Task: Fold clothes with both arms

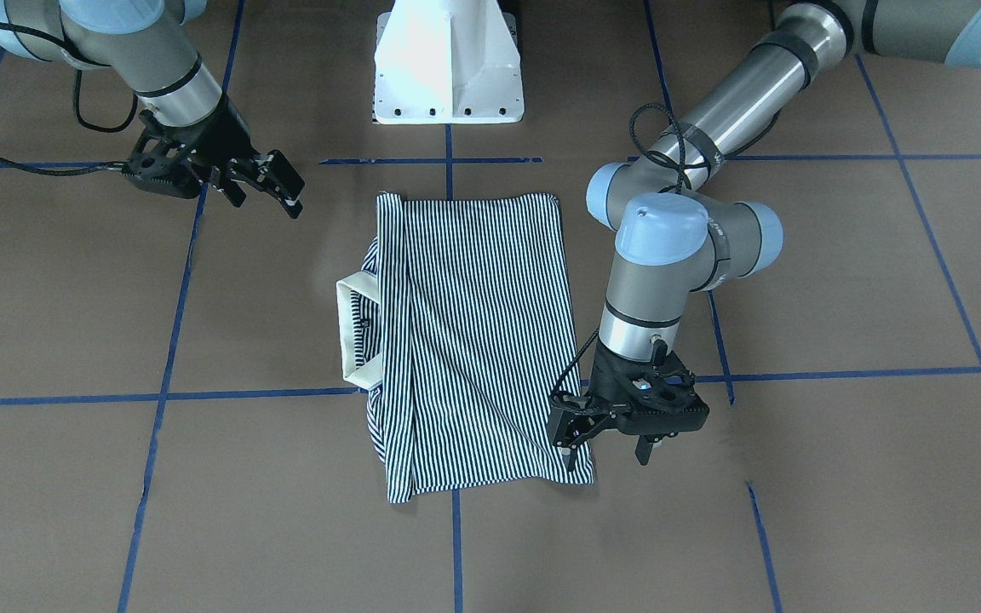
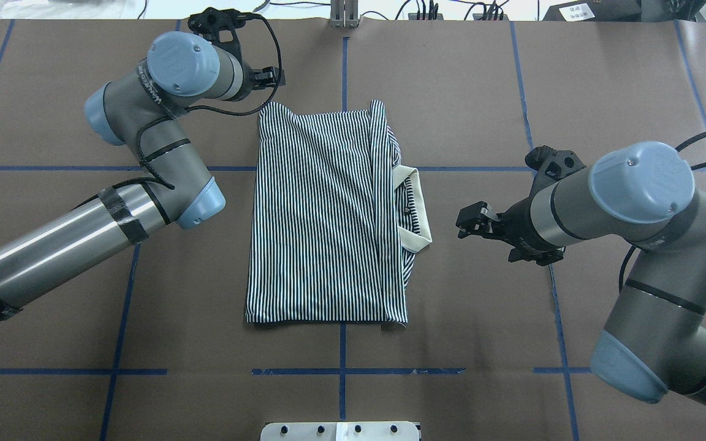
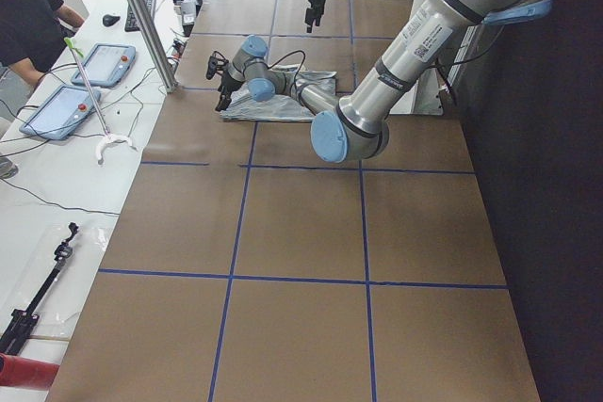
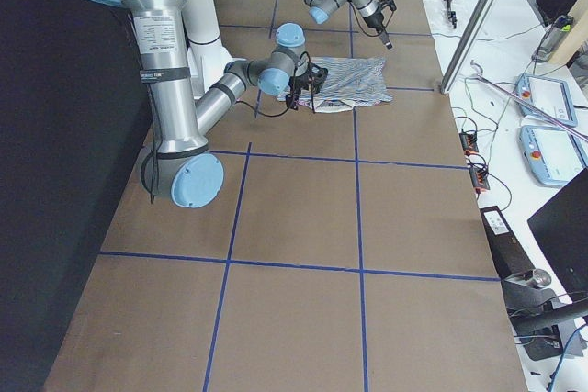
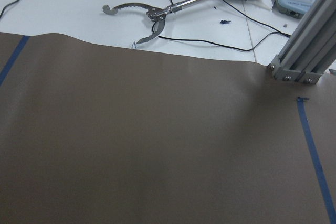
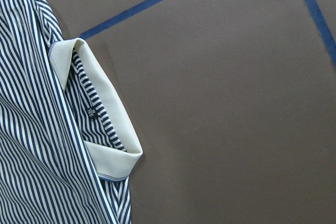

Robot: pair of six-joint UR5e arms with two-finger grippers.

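The striped polo shirt [image 1: 473,340] [image 2: 322,214] lies flat on the brown table, folded into a tall rectangle. Its cream collar [image 2: 417,211] [image 6: 105,124] sticks out on the robot's right side. My left gripper [image 1: 608,455] [image 2: 265,76] hovers at the shirt's far corner on the robot's left, open, with one finger over the cloth's edge and nothing clearly held. My right gripper [image 1: 273,191] [image 2: 468,223] is open, a short way off the collar and clear of the fabric. The left wrist view shows bare table and, past its edge, a reacher tool, tablets and a post.
The white pedestal base [image 1: 448,64] stands at the robot's edge. Blue tape lines [image 2: 341,370] grid the brown paper. Beyond the far edge are an aluminium post [image 5: 304,51], a reacher tool [image 5: 152,14], tablets [image 3: 66,105] and a person [image 3: 28,16].
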